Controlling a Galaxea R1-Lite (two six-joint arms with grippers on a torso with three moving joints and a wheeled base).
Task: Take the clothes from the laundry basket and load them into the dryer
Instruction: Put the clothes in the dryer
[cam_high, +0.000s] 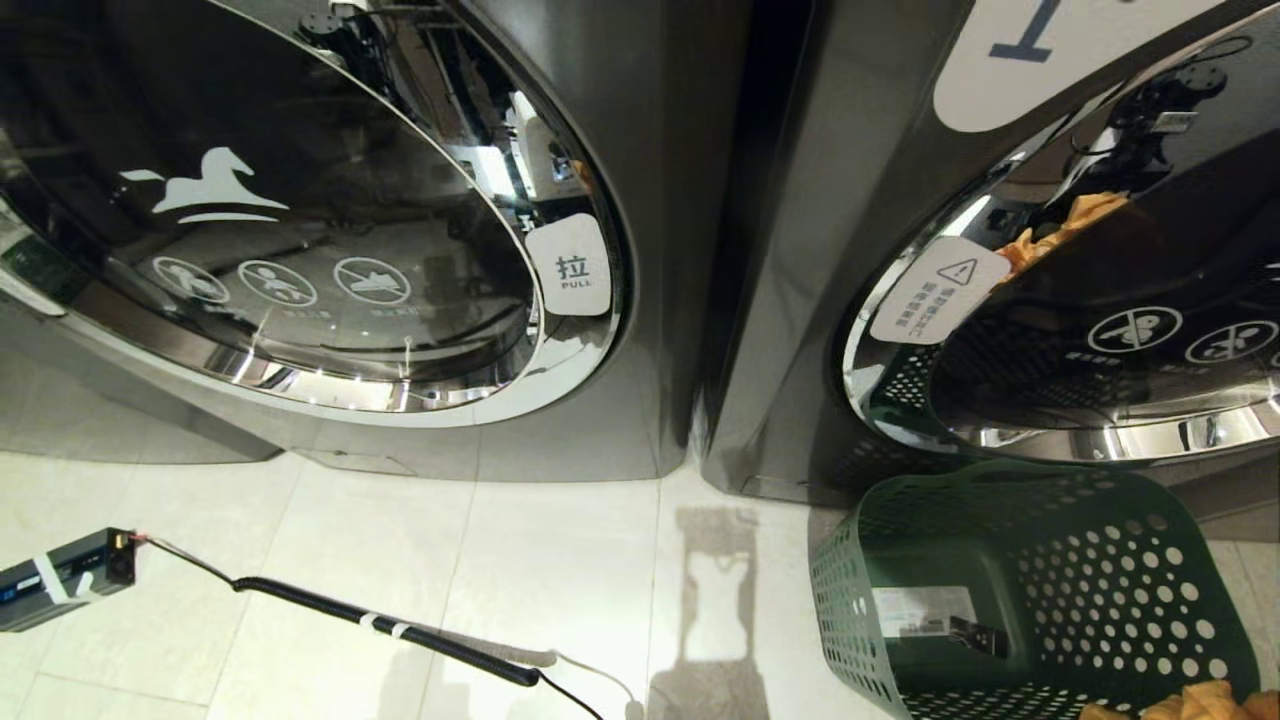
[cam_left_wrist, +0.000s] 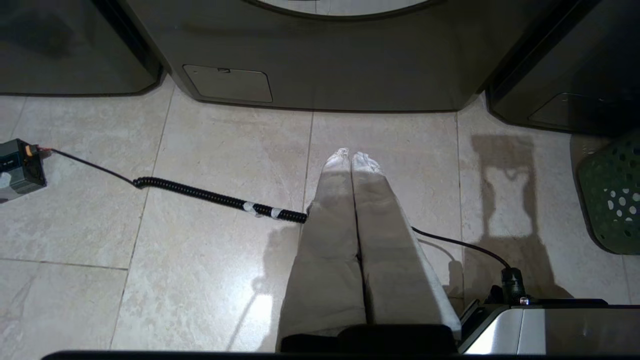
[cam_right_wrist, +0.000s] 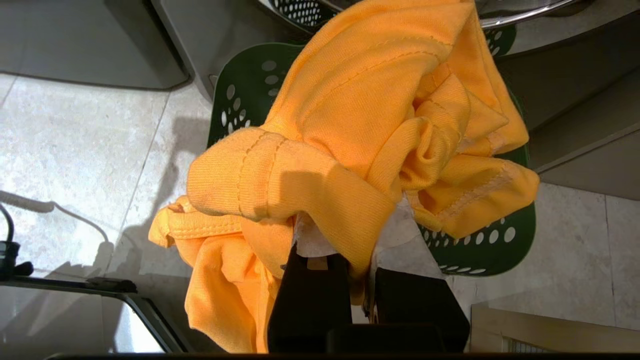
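Note:
My right gripper (cam_right_wrist: 358, 235) is shut on a bunched orange garment (cam_right_wrist: 350, 90) and holds it over the green perforated laundry basket (cam_right_wrist: 250, 85). In the head view the basket (cam_high: 1050, 560) stands on the floor at the lower right, before the right-hand machine. A bit of orange cloth (cam_high: 1200, 702) shows at the bottom edge there. Two grey front-loading machines stand side by side, the left door (cam_high: 300, 230) and the right door (cam_high: 1100, 330) both shut. Which of them is the dryer I cannot tell. My left gripper (cam_left_wrist: 351, 156) hangs shut and empty above the tiles.
A black coiled cable (cam_high: 380, 620) runs across the pale tiled floor from a small dark box (cam_high: 60, 578) at the left. The robot's own base (cam_left_wrist: 550, 325) shows beside the left gripper. The basket's rim (cam_left_wrist: 610, 195) sits to that gripper's right.

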